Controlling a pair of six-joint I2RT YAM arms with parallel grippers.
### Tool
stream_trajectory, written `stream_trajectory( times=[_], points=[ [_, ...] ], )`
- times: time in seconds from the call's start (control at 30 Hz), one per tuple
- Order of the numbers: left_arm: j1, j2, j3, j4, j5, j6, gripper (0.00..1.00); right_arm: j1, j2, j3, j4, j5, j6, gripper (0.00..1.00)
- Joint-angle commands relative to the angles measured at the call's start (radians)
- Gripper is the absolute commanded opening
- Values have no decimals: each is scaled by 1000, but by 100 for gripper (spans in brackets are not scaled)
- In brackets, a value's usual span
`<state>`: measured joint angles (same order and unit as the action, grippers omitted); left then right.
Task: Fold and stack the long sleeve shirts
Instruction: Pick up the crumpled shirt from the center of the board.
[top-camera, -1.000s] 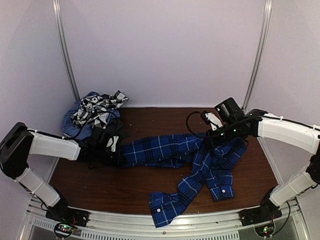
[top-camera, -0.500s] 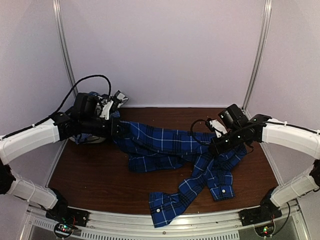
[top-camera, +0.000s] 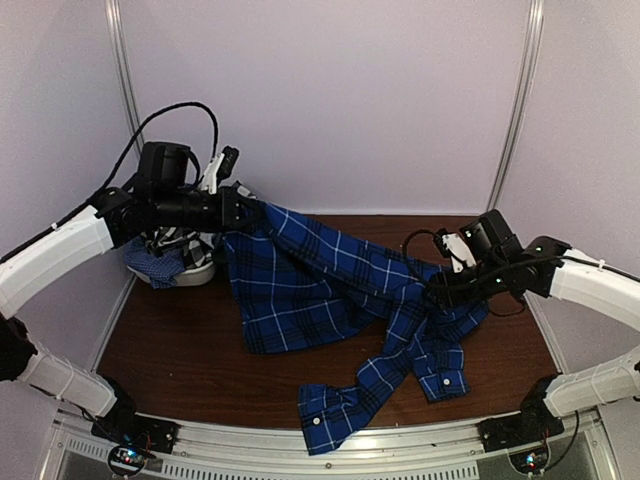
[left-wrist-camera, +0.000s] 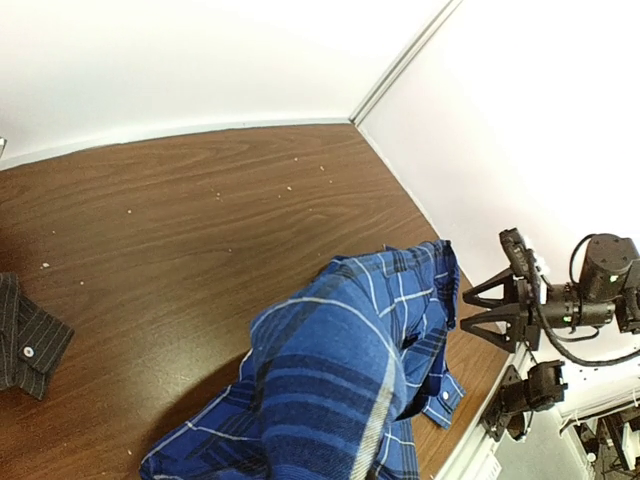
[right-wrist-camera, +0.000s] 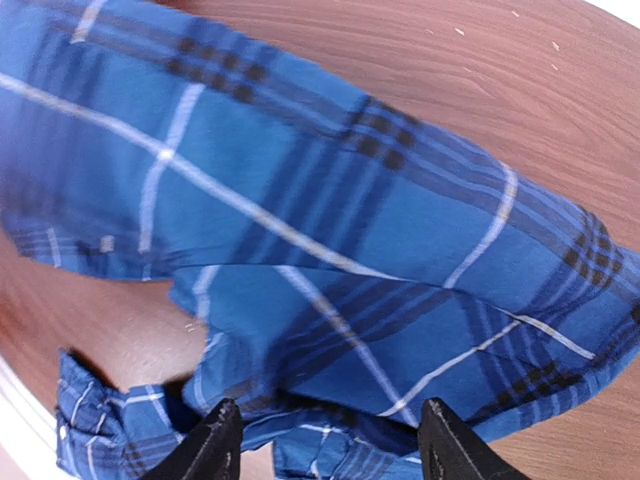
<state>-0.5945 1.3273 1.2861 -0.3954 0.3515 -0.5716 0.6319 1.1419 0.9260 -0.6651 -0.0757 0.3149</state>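
well, the left gripper (top-camera: 243, 212) is up high at the back left, pinched tight on one edge of the blue plaid shirt (top-camera: 320, 290). the shirt hangs down from it and stretches across the brown table (top-camera: 170, 350) to the right side. one sleeve (top-camera: 335, 410) reaches the front edge. the right gripper (top-camera: 441, 292) is just above the shirt's right end, its fingers (right-wrist-camera: 218, 445) apart with nothing between them. the pile of other shirts (top-camera: 165, 262) sits in the back left corner, under the left arm.
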Motion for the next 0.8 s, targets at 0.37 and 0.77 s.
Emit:
stream_trajectory(
  times=[0.37,0.77],
  points=[
    [130,-31,36,-52,-38,73,0,-103,105,-128,66,114,58,53],
    [191,13,62,-77,16,113,0,-41,19,-80,136,34,-17,57]
  ],
)
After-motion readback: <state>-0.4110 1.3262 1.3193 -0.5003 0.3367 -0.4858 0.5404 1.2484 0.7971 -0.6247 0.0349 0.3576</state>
